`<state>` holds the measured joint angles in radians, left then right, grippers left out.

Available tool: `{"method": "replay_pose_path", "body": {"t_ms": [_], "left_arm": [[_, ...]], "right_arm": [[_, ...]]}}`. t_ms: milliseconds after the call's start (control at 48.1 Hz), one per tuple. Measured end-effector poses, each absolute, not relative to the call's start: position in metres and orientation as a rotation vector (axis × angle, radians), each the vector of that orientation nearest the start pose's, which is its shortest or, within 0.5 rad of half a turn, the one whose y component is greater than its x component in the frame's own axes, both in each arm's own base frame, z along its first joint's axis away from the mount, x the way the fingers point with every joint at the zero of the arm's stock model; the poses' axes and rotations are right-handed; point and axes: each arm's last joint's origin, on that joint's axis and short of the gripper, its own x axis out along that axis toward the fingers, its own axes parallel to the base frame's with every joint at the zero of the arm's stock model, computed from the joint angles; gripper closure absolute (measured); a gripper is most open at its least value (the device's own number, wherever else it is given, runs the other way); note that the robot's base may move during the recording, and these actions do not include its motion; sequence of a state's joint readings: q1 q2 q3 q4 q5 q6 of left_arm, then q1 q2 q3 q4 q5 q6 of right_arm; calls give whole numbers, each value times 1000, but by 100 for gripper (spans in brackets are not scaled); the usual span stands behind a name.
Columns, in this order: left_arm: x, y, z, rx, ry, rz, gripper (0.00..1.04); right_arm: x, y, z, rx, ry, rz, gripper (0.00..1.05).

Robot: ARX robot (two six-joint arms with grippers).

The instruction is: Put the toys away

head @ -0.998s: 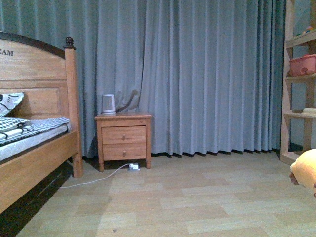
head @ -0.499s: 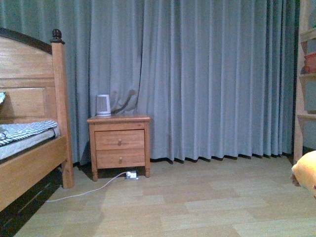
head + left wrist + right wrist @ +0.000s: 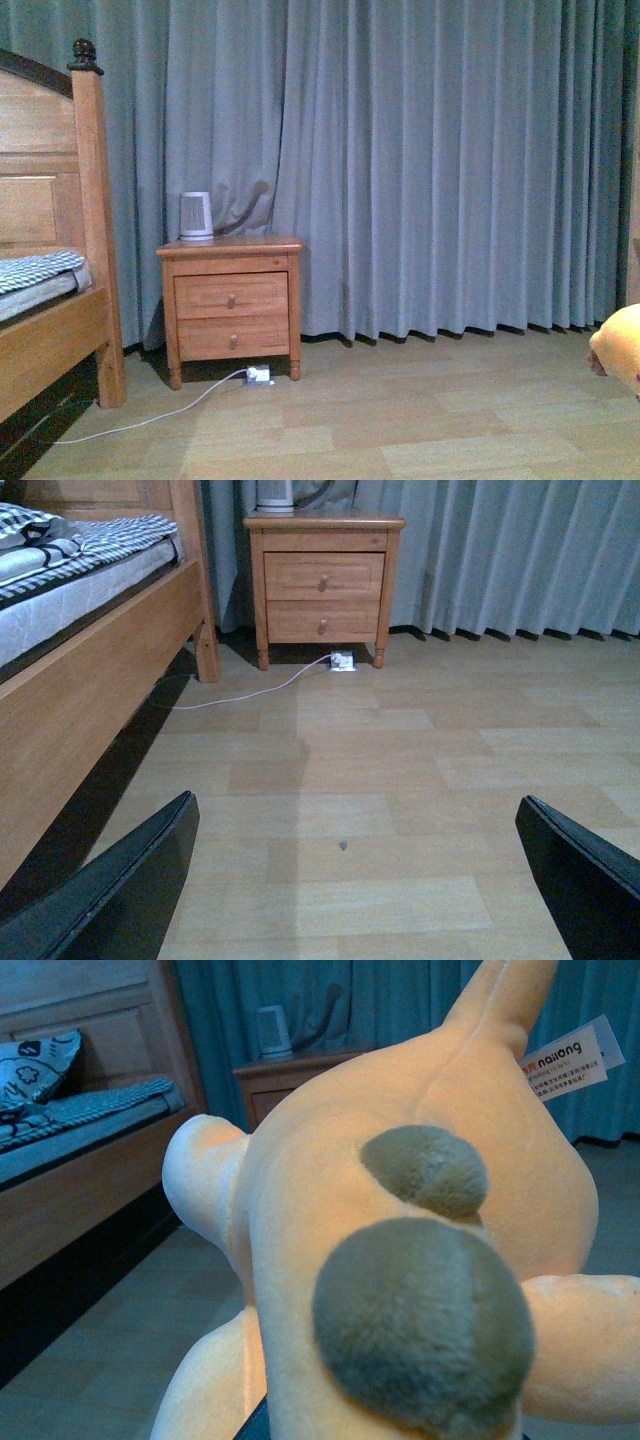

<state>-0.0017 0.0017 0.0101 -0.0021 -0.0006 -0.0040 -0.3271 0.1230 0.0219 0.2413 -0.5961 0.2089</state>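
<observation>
Left gripper (image 3: pixel 357 802) above the wooden floor (image 3: pixel 400 740), jaws released and empty. Orange-yellow plush toy (image 3: pixel 290 1200) fills the right wrist view. The right gripper's jaws are hidden, so I cannot tell their state.

This is a bedroom in a home. A wooden bed with a tall knob-topped post (image 3: pixel 85 200) carries a mattress under striped grey-and-white bedding (image 3: pixel 35 272). Just beside it stands a two-drawer wooden nightstand (image 3: pixel 232 305) with a small white appliance (image 3: pixel 196 215) on top. Floor-length grey-blue curtains (image 3: pixel 430 160) cover the whole back wall, and a white cable (image 3: pixel 150 415) trails across the pale wood-plank floor (image 3: pixel 400 420).
</observation>
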Motion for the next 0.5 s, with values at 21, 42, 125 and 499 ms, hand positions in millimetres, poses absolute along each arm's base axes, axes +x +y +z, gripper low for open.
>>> {"method": "replay_pose_path", "body": {"t_ms": [21,42,125,499], "left_arm": [[97,0,167,-4,-6,-1,6],[97,0,167,-4,-6,-1,6],[97,0,167,-4,-6,-2,6],[97,0,167,-4,-7,-2,6]], "right_arm": [[99,-16,184,145,-97,280,96],[99,-16,184,145,-97,280,96],[99,-16,184,145,-97,281,96],[99,-16,184,145,-98,280,96]]}}
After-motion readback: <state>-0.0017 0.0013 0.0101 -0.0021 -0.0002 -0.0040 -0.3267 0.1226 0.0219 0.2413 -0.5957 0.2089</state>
